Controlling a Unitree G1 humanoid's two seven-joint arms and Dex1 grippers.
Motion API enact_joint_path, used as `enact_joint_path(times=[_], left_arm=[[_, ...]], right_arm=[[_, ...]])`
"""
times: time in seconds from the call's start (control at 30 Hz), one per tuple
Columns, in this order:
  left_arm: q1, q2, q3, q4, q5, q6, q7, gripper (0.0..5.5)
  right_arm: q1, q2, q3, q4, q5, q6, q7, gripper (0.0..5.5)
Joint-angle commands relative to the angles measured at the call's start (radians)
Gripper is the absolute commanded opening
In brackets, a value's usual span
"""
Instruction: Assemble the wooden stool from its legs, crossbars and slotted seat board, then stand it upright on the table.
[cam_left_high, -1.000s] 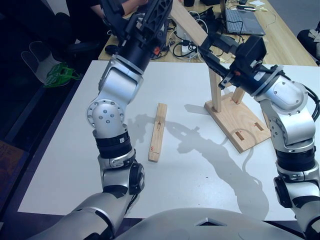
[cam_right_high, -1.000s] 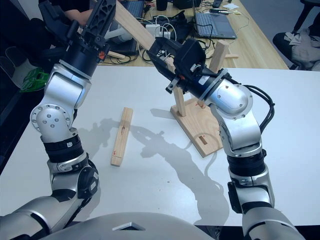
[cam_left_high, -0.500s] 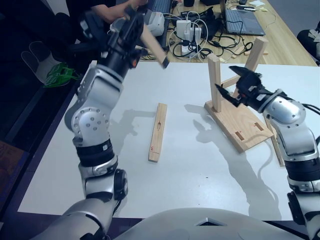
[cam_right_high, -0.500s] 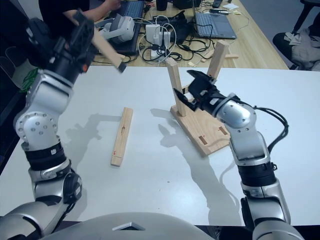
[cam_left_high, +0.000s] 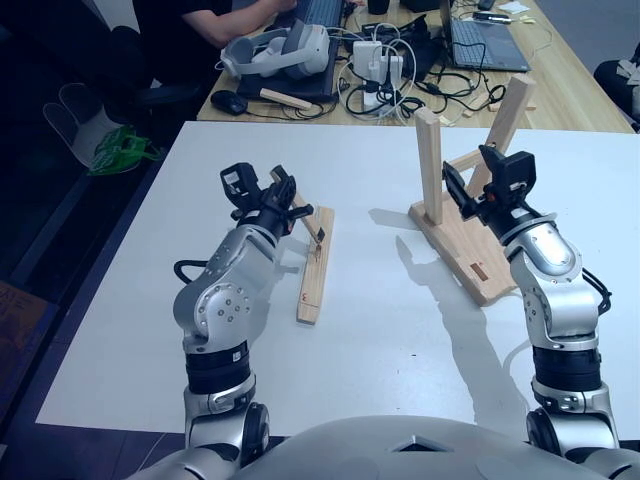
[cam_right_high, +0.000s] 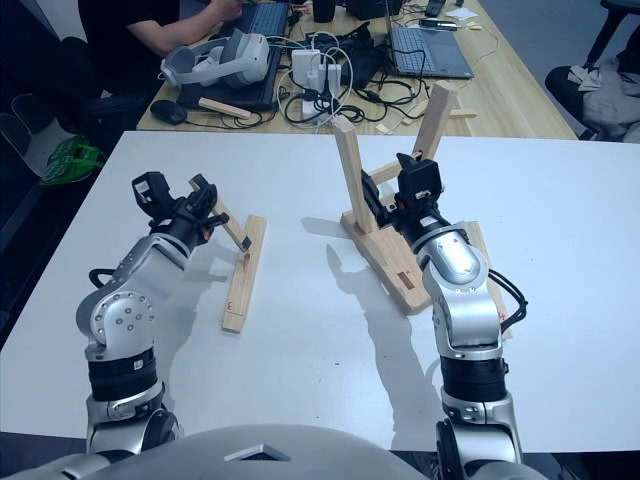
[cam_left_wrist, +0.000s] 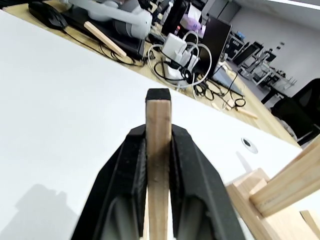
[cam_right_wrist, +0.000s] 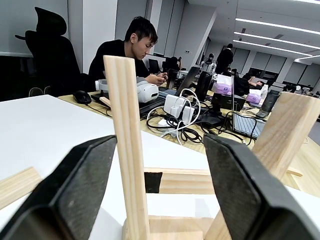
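A short pale wooden stick with a dark tip (cam_left_wrist: 159, 150) is clamped between the closed jaws of the left gripper (cam_left_high: 272, 196), at about 10 o'clock on the white table (cam_left_high: 380, 340); its long axis slants down from the jaws toward 4 o'clock, and whether the tip touches anything cannot be told; beneath that tip lies a loose flat wooden bar (cam_left_high: 314, 268), near the table's centre, its long axis running 12 to 6 o'clock; at about 2 o'clock the slotted rectangular wooden seat board (cam_left_high: 455, 240) lies flat, its long axis angled from 11 to 5 o'clock; one square wooden leg (cam_left_high: 429, 165) stands upright at its far end, a second leg (cam_left_high: 510, 110) leans toward 1 o'clock, and a thin wooden crossbar (cam_left_high: 462, 160) spans between them; the right gripper (cam_left_high: 484, 180) hangs over the board just beside the upright leg, its jaws spread wide and holding nothing, pointing toward 12 o'clock.
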Motion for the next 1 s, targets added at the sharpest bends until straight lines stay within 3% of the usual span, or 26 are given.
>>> enact_joint_path(times=[0.03,0.63,0.7,0.83,0.9,1.0], left_arm=[[0.01,0.016,-0.017,-0.009,0.046,0.049,0.003,0.4],[-0.017,-0.056,-0.043,-0.002,0.204,-0.046,-0.071,0.4],[-0.035,-0.059,-0.032,-0.019,0.195,-0.081,-0.104,0.4],[-0.044,-0.056,-0.028,-0.04,0.159,-0.071,-0.163,0.4],[-0.053,-0.053,-0.027,-0.036,0.152,-0.064,-0.181,0.4],[-0.071,-0.051,-0.032,-0.031,0.145,-0.051,-0.199,0.4]], right_arm=[[0.002,0.012,-0.017,0.002,0.018,0.017,-0.011,3.19],[-0.017,-0.003,-0.008,0.015,0.061,0.035,0.032,3.19],[-0.017,-0.057,0.052,-0.042,0.116,0.138,0.142,2.89],[-0.107,-0.205,0.28,-0.139,0.241,0.41,0.436,2.21],[-0.204,-0.194,0.373,-0.078,0.226,0.429,0.506,1.8],[-0.349,-0.062,0.483,0.157,0.155,0.366,0.515,1.18]])
